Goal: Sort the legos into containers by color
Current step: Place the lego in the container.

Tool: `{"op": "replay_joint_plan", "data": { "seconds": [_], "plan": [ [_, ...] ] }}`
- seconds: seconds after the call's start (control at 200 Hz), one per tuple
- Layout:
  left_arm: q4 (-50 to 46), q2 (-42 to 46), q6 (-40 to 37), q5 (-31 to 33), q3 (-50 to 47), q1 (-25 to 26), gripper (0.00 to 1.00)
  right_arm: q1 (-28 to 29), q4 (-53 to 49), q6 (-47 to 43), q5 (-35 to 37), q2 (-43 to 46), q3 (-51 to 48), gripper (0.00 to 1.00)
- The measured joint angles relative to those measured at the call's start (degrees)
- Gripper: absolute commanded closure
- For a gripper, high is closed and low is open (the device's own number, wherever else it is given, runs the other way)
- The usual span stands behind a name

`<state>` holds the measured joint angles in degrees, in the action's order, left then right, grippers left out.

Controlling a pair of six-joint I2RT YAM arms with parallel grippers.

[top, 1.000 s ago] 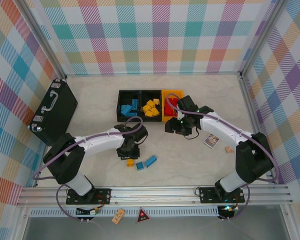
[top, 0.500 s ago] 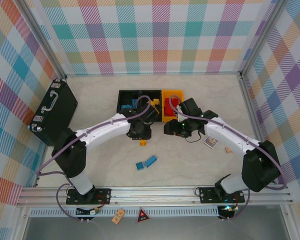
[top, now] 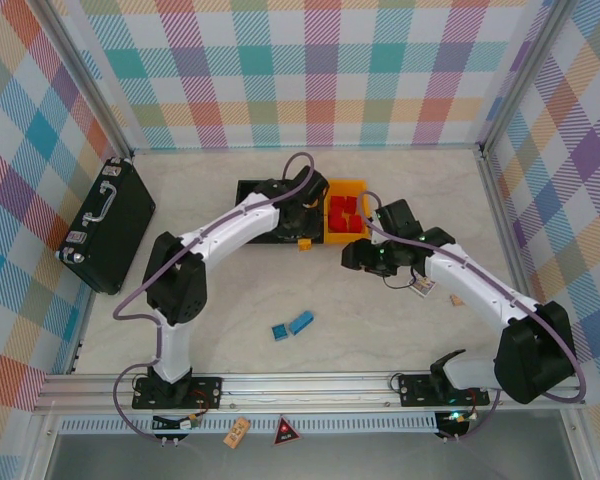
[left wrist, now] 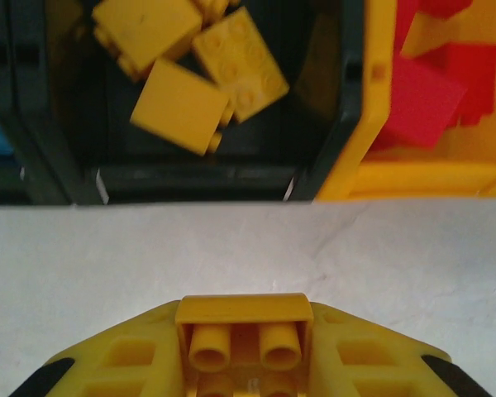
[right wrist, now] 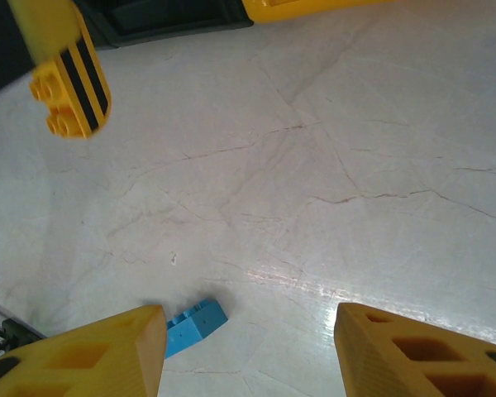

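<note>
The left gripper (left wrist: 244,364) is clamped on a small yellow plastic studded brick (left wrist: 243,311), pinched between its fingertips. Just ahead of them lies a strip of pale marbled table (left wrist: 231,248). Beyond that, straight ahead, a black rectangular plastic bin (left wrist: 190,184) holds yellow bricks (left wrist: 180,106), and a yellow-orange plastic bin (left wrist: 413,178) of red bricks (left wrist: 422,99) sits ahead to the right. The right gripper (right wrist: 248,351) is spread wide with nothing between its fingers. A blue plastic brick (right wrist: 194,324) lies just beside the finger on the left of its wrist view.
</note>
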<state>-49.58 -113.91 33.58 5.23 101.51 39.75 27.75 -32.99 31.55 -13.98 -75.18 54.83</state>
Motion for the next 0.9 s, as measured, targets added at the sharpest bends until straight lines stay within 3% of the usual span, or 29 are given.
{"op": "replay_joint_plan", "data": {
  "seconds": [0.64, 0.72, 0.805, 0.9],
  "plan": [
    [-3.7, -17.4, -5.0, 2.4, 23.0, -4.3, 0.73, -1.2, -1.0, 1.4, 2.5, 1.9, -1.6, 0.44],
    [-4.3, -19.1, -5.3, 2.6, 24.7, -4.4, 0.68, -1.2, -1.0, 1.9, 2.6, 2.0, -1.8, 0.44],
    [-4.8, -21.1, -5.9, 3.0, 27.0, -4.7, 0.51, -1.2, -1.1, 2.3, 2.7, 2.3, -2.1, 0.44],
    [-5.1, -22.4, -6.2, 3.1, 28.8, -5.0, 0.47, -1.2, -1.1, 2.4, 2.8, 2.4, -2.5, 0.44]
  ]
}}
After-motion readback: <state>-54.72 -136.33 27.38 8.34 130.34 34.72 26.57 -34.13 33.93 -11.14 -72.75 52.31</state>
